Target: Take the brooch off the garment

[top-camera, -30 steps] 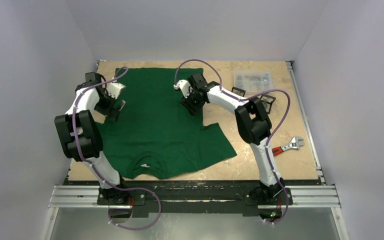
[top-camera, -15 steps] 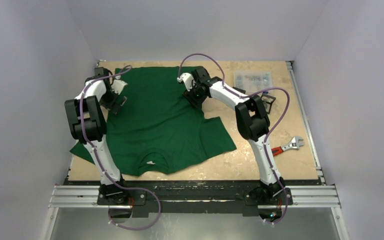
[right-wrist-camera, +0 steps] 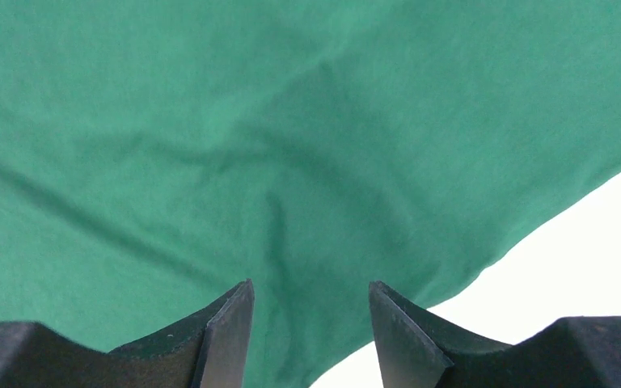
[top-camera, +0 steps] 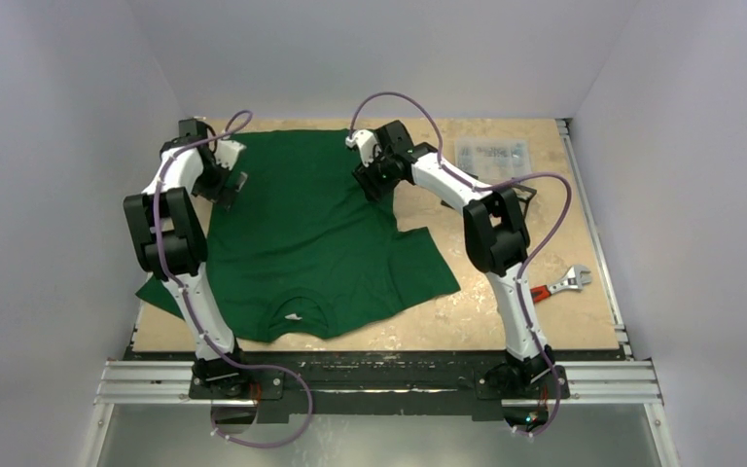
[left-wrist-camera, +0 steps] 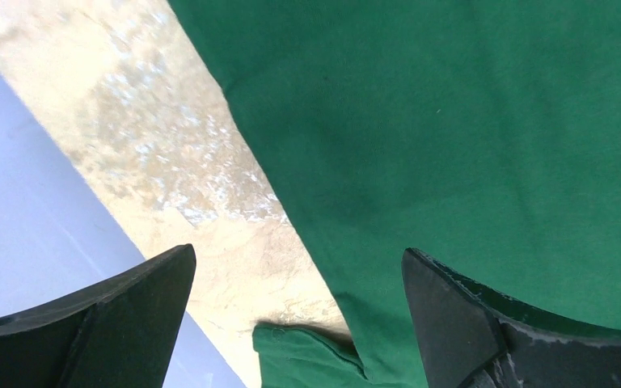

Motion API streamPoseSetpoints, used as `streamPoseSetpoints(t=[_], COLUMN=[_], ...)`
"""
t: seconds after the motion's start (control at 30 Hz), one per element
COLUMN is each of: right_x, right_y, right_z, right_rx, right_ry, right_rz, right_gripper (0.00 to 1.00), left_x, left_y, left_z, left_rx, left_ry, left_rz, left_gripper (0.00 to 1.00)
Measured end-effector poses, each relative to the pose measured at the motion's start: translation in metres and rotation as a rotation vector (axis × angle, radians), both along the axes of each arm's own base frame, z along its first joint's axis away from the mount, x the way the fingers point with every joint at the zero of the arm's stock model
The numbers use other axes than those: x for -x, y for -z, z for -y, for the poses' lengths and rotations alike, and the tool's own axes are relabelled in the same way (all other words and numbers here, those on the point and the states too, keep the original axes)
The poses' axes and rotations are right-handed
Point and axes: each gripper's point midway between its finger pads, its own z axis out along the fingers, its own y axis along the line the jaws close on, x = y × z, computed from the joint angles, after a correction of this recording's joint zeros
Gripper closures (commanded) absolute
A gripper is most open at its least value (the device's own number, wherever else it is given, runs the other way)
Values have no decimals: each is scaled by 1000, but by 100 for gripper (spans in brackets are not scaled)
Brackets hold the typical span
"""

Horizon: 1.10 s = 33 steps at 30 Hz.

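The dark green T-shirt point(top-camera: 302, 233) lies flat on the table, its neck and white label point(top-camera: 293, 317) toward the near edge. No brooch shows in any view. My left gripper point(top-camera: 233, 187) is open and empty over the shirt's far left edge. In the left wrist view point(left-wrist-camera: 299, 323) it straddles the cloth edge point(left-wrist-camera: 469, 121) and bare table. My right gripper point(top-camera: 373, 185) hangs over the shirt's far right side. In the right wrist view point(right-wrist-camera: 311, 323) its jaws stand apart with wrinkled green cloth point(right-wrist-camera: 251, 121) below them.
A clear plastic box point(top-camera: 491, 156) sits at the far right of the tan tabletop point(top-camera: 506, 321). A red-handled adjustable wrench point(top-camera: 559, 284) lies to the right of the right arm. White walls close in on the left, back and right.
Both grippers moved toward the far side of the shirt. The left arm swung back, uncovering the shirt's left sleeve.
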Motion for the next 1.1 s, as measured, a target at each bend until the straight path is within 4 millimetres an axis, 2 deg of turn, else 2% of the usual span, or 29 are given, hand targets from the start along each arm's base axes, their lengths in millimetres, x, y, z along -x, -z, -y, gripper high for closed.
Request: streamPoseSetpoints(t=[0.17, 0.3, 0.37, 0.43, 0.63, 0.67, 0.7, 0.87, 1.1], right_x=[-29, -55, -64, -72, -81, -85, -89, -98, -111], right_y=[-40, -63, -60, -50, 13, 16, 14, 15, 13], right_z=[-16, -17, -14, -11, 3, 3, 4, 7, 7], right_rx=[-77, -96, -85, -68, 37, 38, 43, 76, 110], right_ry=[41, 92, 116, 139, 170, 166, 173, 169, 165], right_rz=[99, 213, 240, 254, 227, 239, 255, 294, 349], right_gripper=[50, 58, 61, 62, 65, 65, 65, 65, 65], left_x=[-19, -31, -36, -41, -48, -47, -46, -60, -77], left_y=[-30, -39, -37, -31, 0, 5, 9, 3, 5], left_z=[5, 6, 6, 4, 1, 0, -1, -7, -16], left_rx=[20, -5, -26, -49, -106, -112, -118, -164, -215], left_ry=[2, 10, 18, 23, 50, 55, 58, 82, 102], left_rz=[95, 134, 135, 134, 75, 63, 52, 73, 83], left_gripper=[0, 0, 0, 0, 0, 0, 0, 0, 0])
